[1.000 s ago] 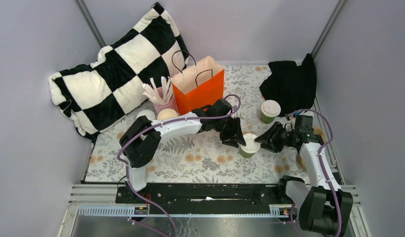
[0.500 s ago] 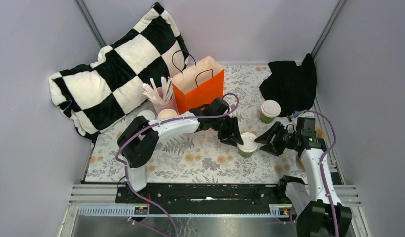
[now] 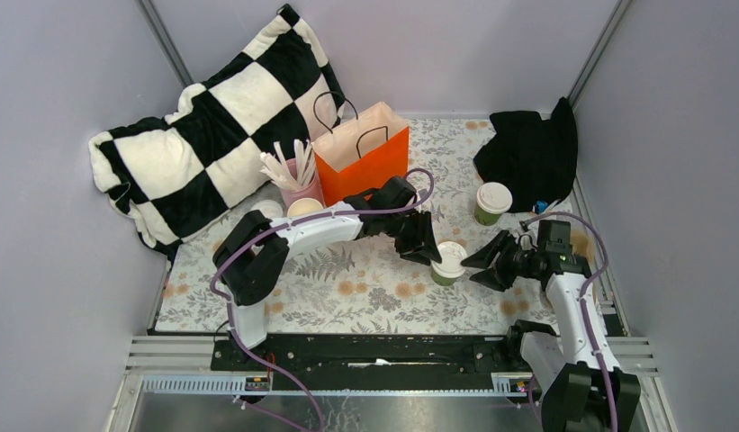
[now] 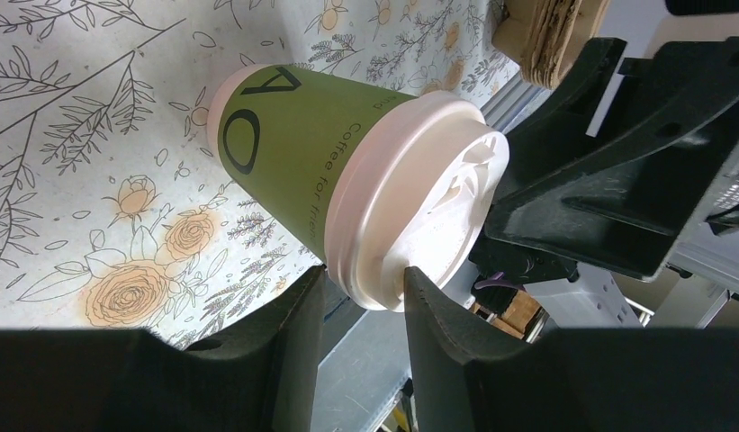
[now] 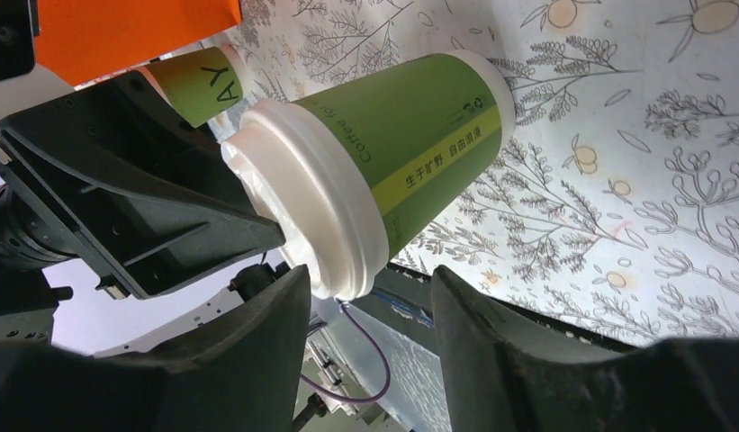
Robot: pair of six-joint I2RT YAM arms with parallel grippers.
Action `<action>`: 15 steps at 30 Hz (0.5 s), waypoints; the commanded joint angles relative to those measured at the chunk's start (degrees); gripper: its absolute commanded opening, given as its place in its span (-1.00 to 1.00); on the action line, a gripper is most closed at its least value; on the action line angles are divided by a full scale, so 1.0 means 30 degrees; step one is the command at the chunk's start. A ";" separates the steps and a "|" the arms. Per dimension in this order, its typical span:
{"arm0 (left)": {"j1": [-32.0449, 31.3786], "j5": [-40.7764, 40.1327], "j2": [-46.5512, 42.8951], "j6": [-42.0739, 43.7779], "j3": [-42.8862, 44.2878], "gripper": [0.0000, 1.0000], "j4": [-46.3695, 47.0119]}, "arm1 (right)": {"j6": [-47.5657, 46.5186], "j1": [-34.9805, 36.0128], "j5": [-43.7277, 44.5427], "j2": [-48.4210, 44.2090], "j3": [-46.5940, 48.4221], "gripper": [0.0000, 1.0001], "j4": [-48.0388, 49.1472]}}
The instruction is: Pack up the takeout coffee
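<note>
One takeout coffee cup (image 3: 448, 263), green with a white lid, is mid-table between both grippers. My left gripper (image 3: 428, 247) pinches its lid rim: in the left wrist view the lid edge of the cup (image 4: 293, 153) sits between the fingertips of the left gripper (image 4: 361, 292), one under the rim and one on the lid top. My right gripper (image 3: 482, 263) is just right of the cup and open. In the right wrist view the cup (image 5: 401, 153) lies beyond the wide gap of the right gripper (image 5: 370, 288). A second lidded cup (image 3: 492, 202) stands farther back right. The orange paper bag (image 3: 363, 153) stands open behind.
A checkered pillow (image 3: 203, 135) fills the back left. A pink cup of white sticks (image 3: 298, 184) and a stack of lidless cups (image 3: 304, 209) stand left of the bag. Black cloth (image 3: 527, 153) lies at the back right. Grey walls close in both sides.
The left gripper and the cup have shifted slightly left together. The right gripper has opened wider and sits a little nearer the front edge.
</note>
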 commanded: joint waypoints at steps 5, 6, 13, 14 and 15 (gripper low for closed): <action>0.0103 -0.1208 -0.0156 0.0962 -0.0658 -0.20 -0.1180 | -0.1547 0.0074 0.2629 -0.1631 0.2010 -0.05 -0.5114; 0.0098 -0.1207 -0.0169 0.0985 -0.0671 -0.20 -0.1180 | -0.1465 0.0067 0.3046 -0.1950 0.2131 -0.05 -0.5365; 0.0080 -0.1100 -0.0131 0.1082 -0.0665 -0.21 -0.1227 | -0.2165 0.0089 0.1647 -0.0804 0.2196 -0.04 -0.4517; 0.0077 -0.1091 -0.0129 0.1091 -0.0681 -0.21 -0.1226 | -0.2205 0.0102 0.1685 -0.0605 0.2319 -0.04 -0.4393; 0.0076 -0.1090 -0.0162 0.1056 -0.0731 -0.21 -0.1180 | -0.2133 0.0103 0.1763 -0.0474 0.2323 -0.04 -0.4184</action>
